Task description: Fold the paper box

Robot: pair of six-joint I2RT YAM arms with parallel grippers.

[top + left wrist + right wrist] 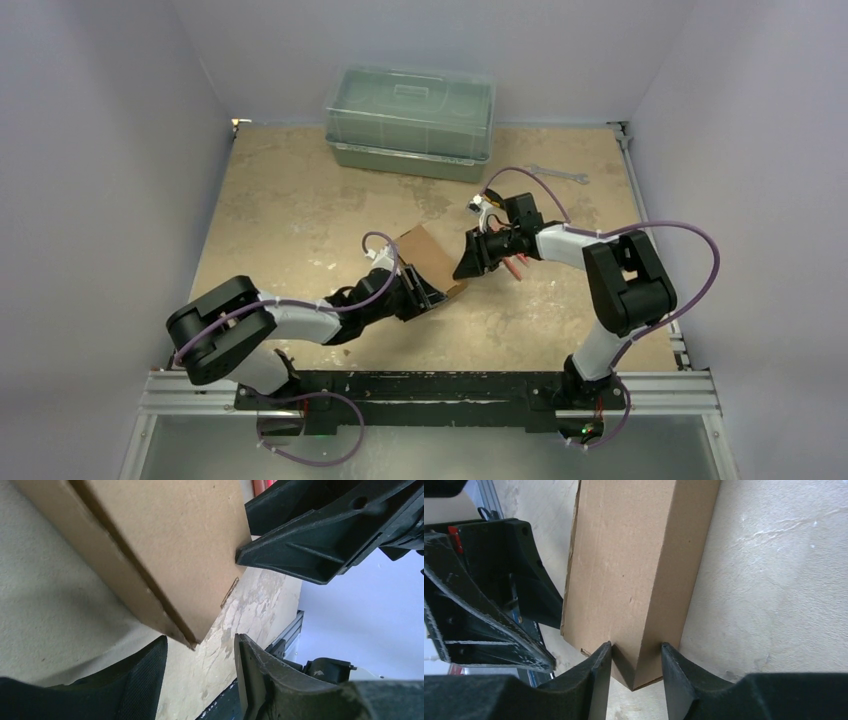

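One paper box (428,258), two claws, one container (410,120).
Box on desk (300,200), nearer than the container; right claw (637,649) pinches its corner; left claw (200,642) half-spread, gripping nothing; both arms reach inward.

walls (100,150): plain pale lavender-grey, three sides | tabletop (290,200): tan, scuffed, whitish worn patches | near edge: aluminium rail (450,398) | light: soft, even

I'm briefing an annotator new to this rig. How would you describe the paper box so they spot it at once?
At the middle of the tan table, the left pincer and right pincer face each other. The paper box is the small brown carton between them, unlike the large green-grey plastic container at the far edge and the silver wrench nearby.
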